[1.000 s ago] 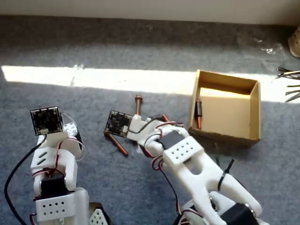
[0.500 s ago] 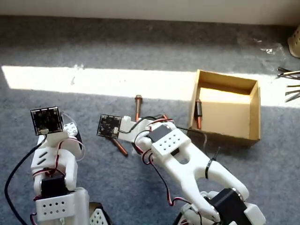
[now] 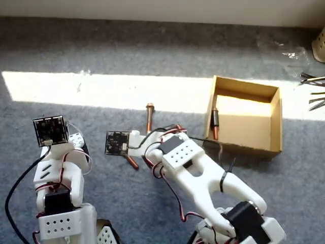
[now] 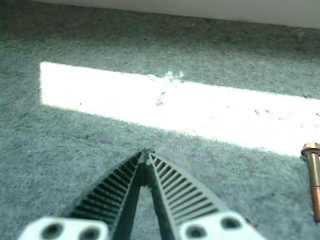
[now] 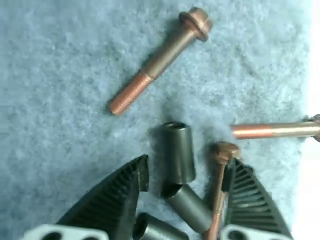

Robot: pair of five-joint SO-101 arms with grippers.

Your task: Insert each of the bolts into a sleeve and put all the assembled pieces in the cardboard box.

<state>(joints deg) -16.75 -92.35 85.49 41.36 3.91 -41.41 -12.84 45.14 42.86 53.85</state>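
the right arm stretches from the lower right of the high view up to the centre. its wrist is bent down over a cluster of parts just left of the cardboard box. in its wrist view the right gripper stands wide open and holds nothing. its ribbed fingers sit on either side of a dark sleeve lying on the grey carpet. a second sleeve touches the first one's end, and a third sleeve lies just beside that, closer to the wrist. a thin bolt lies against the inner face of one finger. a loose bolt lies apart, beyond the fingertips.

in the high view a copper bolt lies at centre, its head in the sunlit band. the box sits right of centre, open, with an assembled piece along its left inner wall.

the left arm stands folded at the lower left. the left gripper has its fingers pressed together tip to tip, with nothing between them, over bare carpet.
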